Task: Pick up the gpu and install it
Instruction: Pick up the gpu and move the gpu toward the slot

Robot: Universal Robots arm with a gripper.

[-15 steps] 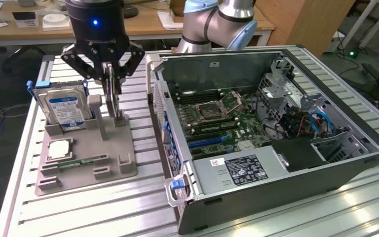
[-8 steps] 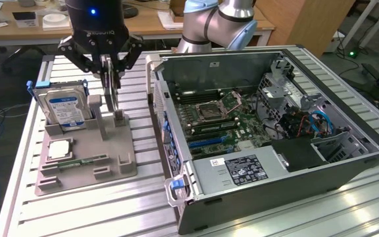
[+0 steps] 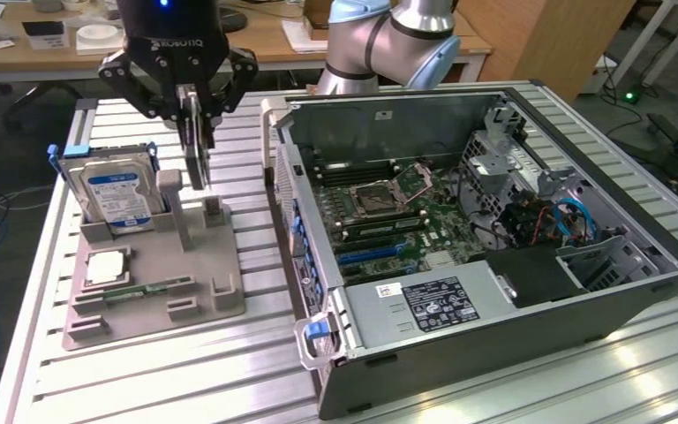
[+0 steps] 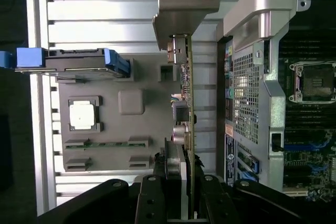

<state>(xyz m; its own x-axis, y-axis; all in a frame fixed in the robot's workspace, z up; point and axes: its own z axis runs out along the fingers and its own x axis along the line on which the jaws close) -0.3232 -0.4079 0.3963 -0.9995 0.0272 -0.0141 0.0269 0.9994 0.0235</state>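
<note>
The gpu (image 3: 199,150) is a thin card seen edge-on, hanging upright with its green board and small parts showing in the wrist view (image 4: 187,103). My gripper (image 3: 197,119) is shut on its upper edge, one black finger on each face (image 4: 185,184). The card's metal bracket (image 4: 184,9) points away from the wrist. The card's lower edge is right over the upright posts (image 3: 211,212) of the grey holder (image 3: 156,309); it does not touch them. The open computer case (image 3: 621,291) lies to the exterior view's right, with its motherboard (image 3: 387,208) exposed.
On the grey holder stand a silver hard drive (image 3: 116,190) with a blue-white label, a processor chip (image 3: 106,265) and a narrow green memory stick (image 3: 151,287). The case's near wall (image 3: 286,159) rises close beside the card. A ribbed metal table (image 3: 174,380) carries everything.
</note>
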